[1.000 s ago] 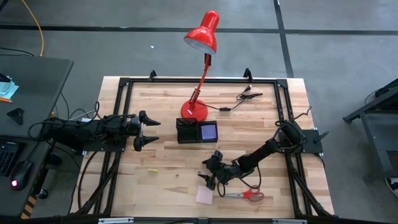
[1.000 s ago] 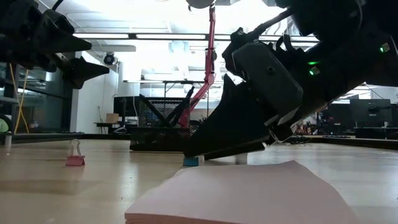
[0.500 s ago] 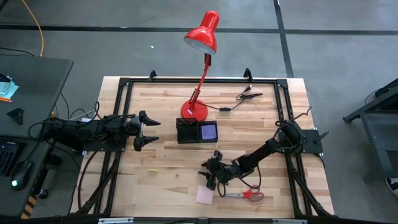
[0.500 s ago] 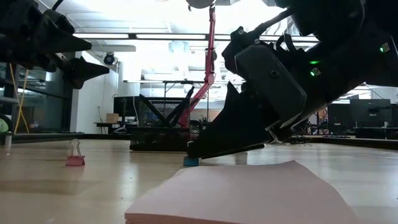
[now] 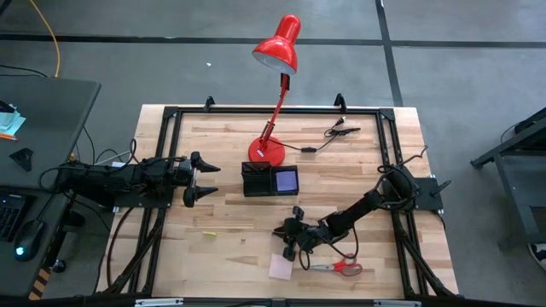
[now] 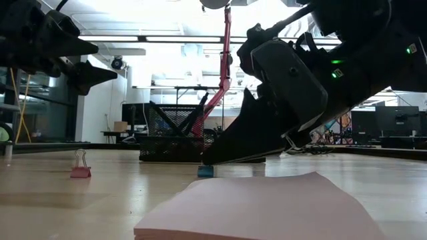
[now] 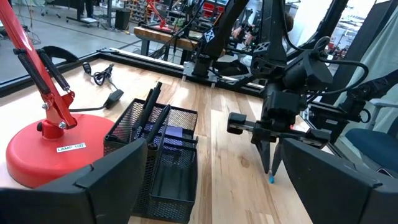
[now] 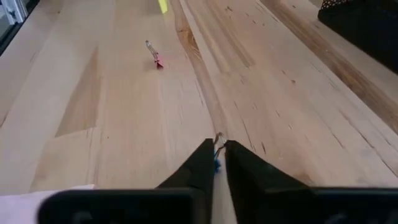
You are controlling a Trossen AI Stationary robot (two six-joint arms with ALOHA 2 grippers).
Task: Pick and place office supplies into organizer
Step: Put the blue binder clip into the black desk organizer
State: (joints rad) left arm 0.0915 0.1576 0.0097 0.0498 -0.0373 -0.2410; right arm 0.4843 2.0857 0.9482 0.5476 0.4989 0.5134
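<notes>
Nearest, a pink sticky-note pad [image 6: 267, 207] is seen flat on the table [image 5: 222, 247], with red-handled scissors [image 5: 339, 268] just beside it. Just behind the pad, the right hand [image 5: 287, 241] is held low over the wood, its fingers pressed together on a small blue-tipped object [image 8: 216, 165]. Farther back, the black mesh organizer [image 5: 270, 181] is set beside the red lamp's base [image 5: 267, 152], with pens [image 7: 157, 116] standing in one compartment and a purple pad [image 5: 286, 180] lying in another. The left hand [image 5: 205, 180] is held spread at the table's left.
</notes>
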